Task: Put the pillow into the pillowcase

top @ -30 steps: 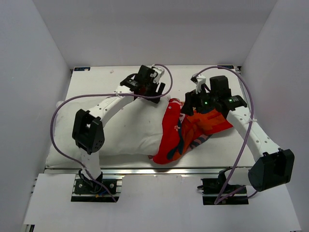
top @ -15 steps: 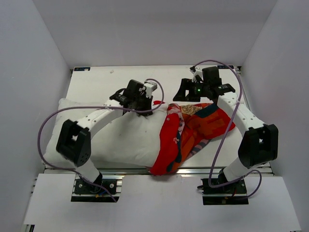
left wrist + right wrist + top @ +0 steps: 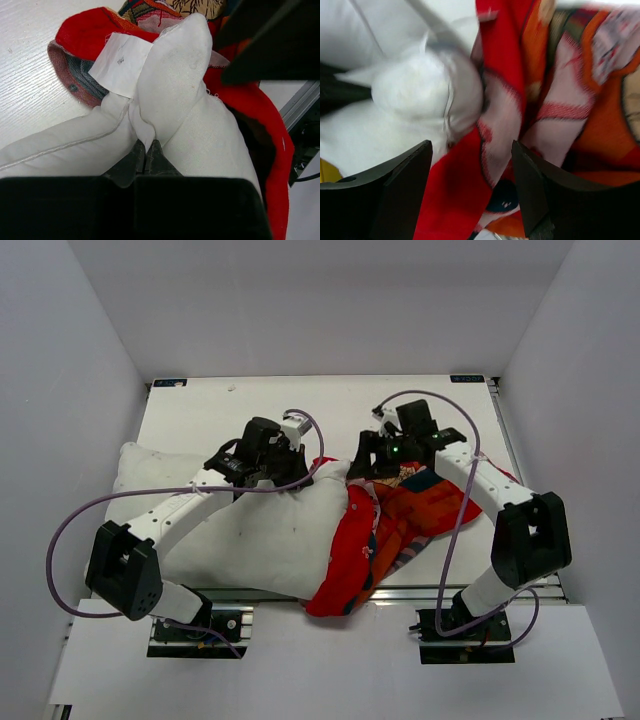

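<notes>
Most of the pillow (image 3: 258,540) lies bare at left, my left gripper (image 3: 146,149) pinches shut on its far right corner at the pillowcase (image 3: 400,525) mouth, and my right gripper (image 3: 470,150) hovers spread above the red hem, so I judge the sleeving barely begun.

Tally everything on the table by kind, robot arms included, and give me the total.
Pillow: 1
Pillowcase: 1
Robot arms: 2, the left arm and the right arm
Total: 4
</notes>
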Controlling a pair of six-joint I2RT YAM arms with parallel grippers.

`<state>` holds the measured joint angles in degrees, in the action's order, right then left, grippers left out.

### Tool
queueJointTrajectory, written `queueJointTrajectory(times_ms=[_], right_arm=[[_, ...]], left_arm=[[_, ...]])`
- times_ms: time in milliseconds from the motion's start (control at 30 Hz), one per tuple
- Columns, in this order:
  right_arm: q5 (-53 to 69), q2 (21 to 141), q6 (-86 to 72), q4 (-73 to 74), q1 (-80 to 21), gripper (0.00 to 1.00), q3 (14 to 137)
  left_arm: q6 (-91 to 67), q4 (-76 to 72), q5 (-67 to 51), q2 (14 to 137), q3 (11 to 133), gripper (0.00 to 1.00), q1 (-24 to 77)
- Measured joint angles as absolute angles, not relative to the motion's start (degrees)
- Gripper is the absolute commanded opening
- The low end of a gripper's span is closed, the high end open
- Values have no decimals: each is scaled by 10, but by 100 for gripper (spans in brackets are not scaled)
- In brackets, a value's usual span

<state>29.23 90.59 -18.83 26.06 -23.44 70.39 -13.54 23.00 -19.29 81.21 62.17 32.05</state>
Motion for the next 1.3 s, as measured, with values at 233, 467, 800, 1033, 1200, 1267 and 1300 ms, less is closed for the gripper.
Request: queueJointTrajectory(times_ms=[233,467,800,1033,1200,1267,1300], right_arm=[[290,859,-189,291,-260,67,639],[266,850,-174,297,-281,32,620],[242,931,-168,287,-270,0,747],[243,964,-202,279,-237,0,886],[256,970,-235,264,-237,0,892],[261,976,-242,259,-243,0,891],[263,977,-246,255,-253,0,891]], left_arm=[[-140,221,-195,812,617,0,321],[-142,218,-198,812,616,0,321],[-147,185,-220,798,579,0,319],[-149,163,-221,768,555,0,312],[-152,151,-225,767,550,0,312],[-153,144,-229,773,551,0,312],[-154,142,-232,780,553,0,312]])
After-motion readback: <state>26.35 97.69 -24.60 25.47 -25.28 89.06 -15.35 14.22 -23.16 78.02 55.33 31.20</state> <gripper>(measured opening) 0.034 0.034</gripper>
